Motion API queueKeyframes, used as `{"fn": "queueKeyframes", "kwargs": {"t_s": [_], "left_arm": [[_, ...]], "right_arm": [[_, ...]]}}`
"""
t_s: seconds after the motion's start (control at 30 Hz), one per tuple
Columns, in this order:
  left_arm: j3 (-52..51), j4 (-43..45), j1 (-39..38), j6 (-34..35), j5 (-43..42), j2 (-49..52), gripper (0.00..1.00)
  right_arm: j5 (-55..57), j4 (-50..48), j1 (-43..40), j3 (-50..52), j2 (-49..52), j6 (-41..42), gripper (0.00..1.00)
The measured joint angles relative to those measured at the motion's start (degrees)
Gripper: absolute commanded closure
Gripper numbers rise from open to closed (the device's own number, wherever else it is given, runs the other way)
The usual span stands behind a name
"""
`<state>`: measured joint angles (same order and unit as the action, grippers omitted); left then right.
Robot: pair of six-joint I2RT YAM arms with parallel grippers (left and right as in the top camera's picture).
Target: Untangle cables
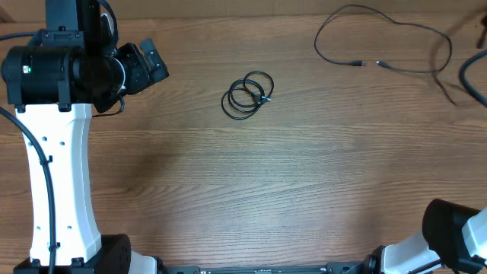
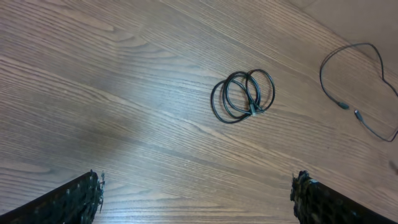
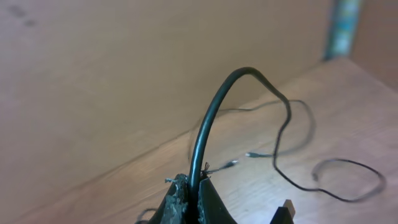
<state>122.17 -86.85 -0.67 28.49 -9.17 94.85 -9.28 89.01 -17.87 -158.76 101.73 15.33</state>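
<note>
A small coiled bundle of thin black cables (image 1: 247, 94) lies mid-table; the left wrist view shows it (image 2: 242, 95) far ahead of the fingers. One loose cable (image 1: 380, 38) lies spread at the back right with its two plug ends close together; part of it (image 2: 357, 81) shows in the left wrist view. My left gripper (image 1: 148, 65) hovers at the back left, open (image 2: 199, 190) and holding nothing. My right gripper (image 3: 194, 183) is shut on a black cable (image 3: 214, 118) that arches up from the jaws and down to the table. The loose cable (image 3: 292, 143) lies beyond it.
The left arm's white link (image 1: 57, 175) runs along the left side. The right arm's base (image 1: 449, 243) sits at the front right corner. A blurred black cable loop (image 1: 468, 76) runs off the right edge. A wall rises behind the table in the right wrist view.
</note>
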Motion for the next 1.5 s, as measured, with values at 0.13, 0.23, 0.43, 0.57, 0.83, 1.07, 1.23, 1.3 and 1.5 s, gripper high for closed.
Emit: {"fn": "queueKeyframes", "kwargs": {"t_s": [0.13,0.23,0.43,0.57,0.83,1.07,1.23,1.3,1.5], "left_arm": [[0.0,0.9,0.0,0.0,0.2,0.0,0.00],[0.0,1.2,0.0,0.0,0.2,0.0,0.00],[0.0,1.2,0.0,0.0,0.3,0.0,0.00],[0.0,1.2,0.0,0.0,0.4,0.0,0.00],[0.0,1.2,0.0,0.0,0.4,0.0,0.00],[0.0,1.2,0.0,0.0,0.4,0.0,0.01],[0.0,1.2,0.0,0.0,0.4,0.0,0.00],[0.0,1.2,0.0,0.0,0.4,0.0,0.00],[0.0,1.1,0.0,0.0,0.4,0.0,0.00]], "right_arm": [[3.3,1.1,-3.1,0.2,0.3,1.4,0.96],[5.3,1.1,-5.4,0.2,1.4,2.0,0.96],[6.8,-2.0,-9.6,0.2,5.2,2.6,0.96],[7.3,-6.2,-13.1,0.6,7.0,2.7,0.96],[10.2,-11.4,-17.6,0.7,7.5,2.7,0.96],[9.7,-3.3,-15.8,0.6,9.5,2.7,0.96],[5.0,3.1,-12.2,0.6,14.4,2.7,0.96],[2.8,5.0,-10.0,0.6,16.9,2.7,0.96],[-0.1,8.1,-3.6,0.6,21.4,2.7,0.96]]}}
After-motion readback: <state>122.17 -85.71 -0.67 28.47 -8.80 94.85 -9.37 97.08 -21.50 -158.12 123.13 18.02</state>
